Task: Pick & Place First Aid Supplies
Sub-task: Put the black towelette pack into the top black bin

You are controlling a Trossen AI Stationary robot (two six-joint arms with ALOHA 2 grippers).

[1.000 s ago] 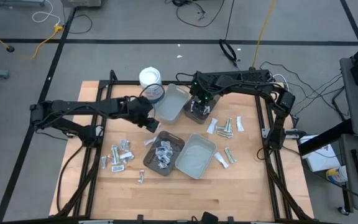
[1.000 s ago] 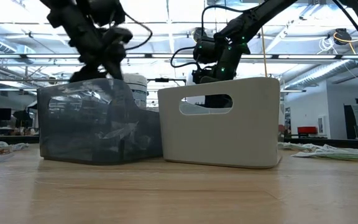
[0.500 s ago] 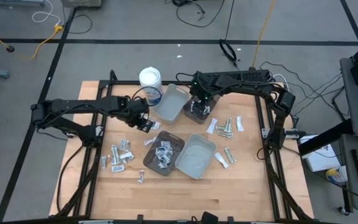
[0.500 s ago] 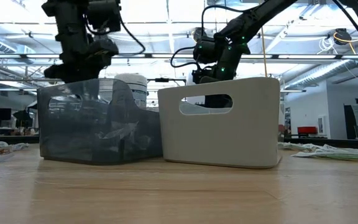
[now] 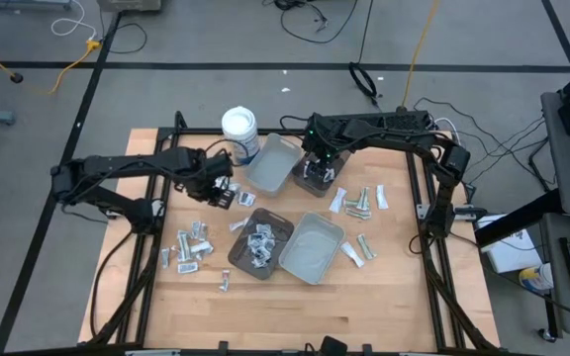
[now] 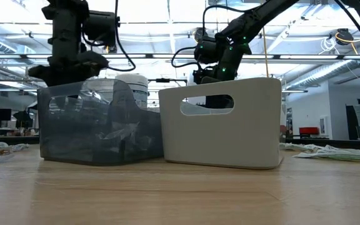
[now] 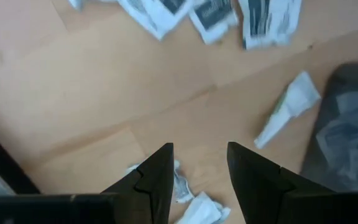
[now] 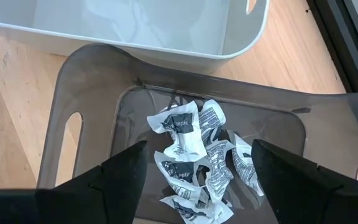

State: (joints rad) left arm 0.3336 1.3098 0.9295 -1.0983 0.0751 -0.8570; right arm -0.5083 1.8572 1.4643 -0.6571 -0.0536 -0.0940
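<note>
Grey floor [image 5: 47,129] strewn with cables [image 5: 310,15].

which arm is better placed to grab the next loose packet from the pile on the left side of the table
Left. The left gripper is open well above the wood, with loose packets right below it and the pile nearby. The right gripper hangs open over the dark tray at the table's far side.

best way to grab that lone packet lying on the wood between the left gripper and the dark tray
Judging from the left wrist view, the lone packet is a flat, narrow strip lying apart from the others. The open left gripper should probably come straight down and pinch across its narrow width near the middle, where bare table either side leaves room for the fingers.
</note>
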